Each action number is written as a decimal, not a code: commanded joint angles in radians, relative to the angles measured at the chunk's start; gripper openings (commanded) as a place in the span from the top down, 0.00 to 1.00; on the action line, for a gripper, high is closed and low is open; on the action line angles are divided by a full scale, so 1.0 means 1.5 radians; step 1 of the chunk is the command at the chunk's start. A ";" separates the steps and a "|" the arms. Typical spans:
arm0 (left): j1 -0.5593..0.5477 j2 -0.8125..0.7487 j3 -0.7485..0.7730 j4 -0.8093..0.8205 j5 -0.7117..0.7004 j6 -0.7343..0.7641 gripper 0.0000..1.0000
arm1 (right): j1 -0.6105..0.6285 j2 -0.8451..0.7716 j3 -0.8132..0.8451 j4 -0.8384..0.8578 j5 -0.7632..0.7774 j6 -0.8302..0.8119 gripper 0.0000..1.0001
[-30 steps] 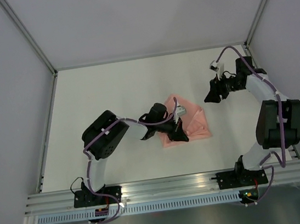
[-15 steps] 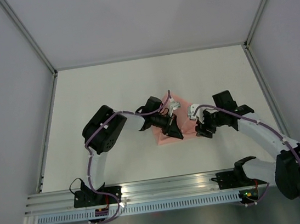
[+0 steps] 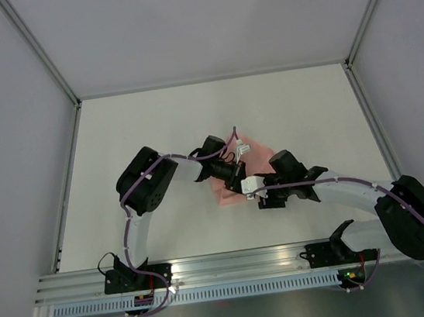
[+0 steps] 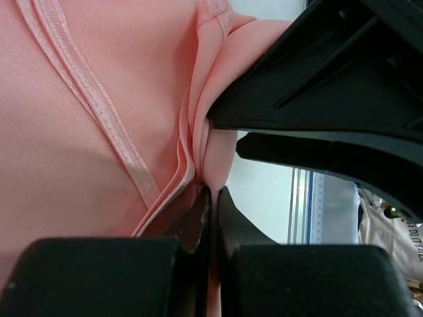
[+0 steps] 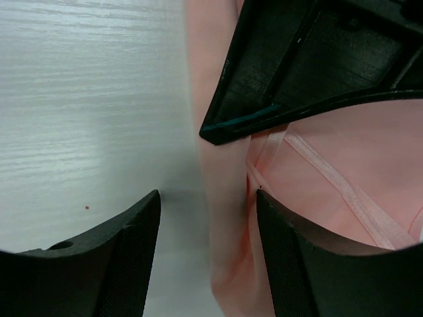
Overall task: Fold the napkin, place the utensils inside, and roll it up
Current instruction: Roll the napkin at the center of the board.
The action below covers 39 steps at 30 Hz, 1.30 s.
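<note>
At centre of the overhead view, slightly toward the lower edge, the napkin lies on the table as a small, bunched, multi-layer shape. Both arms converge on it and cover most of it. The left gripper sits on its middle and the right gripper just beside, lower right. The utensils are not visible in any view, so whether they lie inside the folds cannot be told. Judged from this, folding is done or nearly done. No finished roll shows, so rolling is left to do. White table shows on every side of the napkin, widest toward the left of the frame. Walls bound the table at left, right and top.

Left wrist view: the left gripper is pressed together on a thin, upright fold of the napkin at lower centre. Stacked hems run diagonally across the left half, confirming several layers. The right gripper fills the upper right, its fingers on either side of the same fold, very near the left fingertips.

Right wrist view: the right gripper is spread wide at the bottom, holding nothing. The napkin edge runs vertically between its fingers. The left gripper overhangs from the upper right. Bare table fills the left half. Room for moving is ample leftward, but minimal between the two grippers.
</note>
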 commanded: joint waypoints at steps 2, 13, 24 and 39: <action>0.003 0.074 -0.041 -0.135 -0.143 0.041 0.98 | 0.019 0.029 0.000 0.088 0.044 0.006 0.34; 0.003 0.076 -0.037 -0.137 -0.135 0.049 0.98 | 0.040 0.105 0.023 0.083 0.034 0.010 0.43; 0.005 0.003 -0.053 -0.114 -0.157 0.034 0.83 | 0.037 0.170 0.073 -0.056 -0.004 0.002 0.81; 0.071 -0.257 -0.210 0.099 -0.328 -0.149 0.68 | -0.074 0.357 0.274 -0.332 -0.202 -0.084 0.86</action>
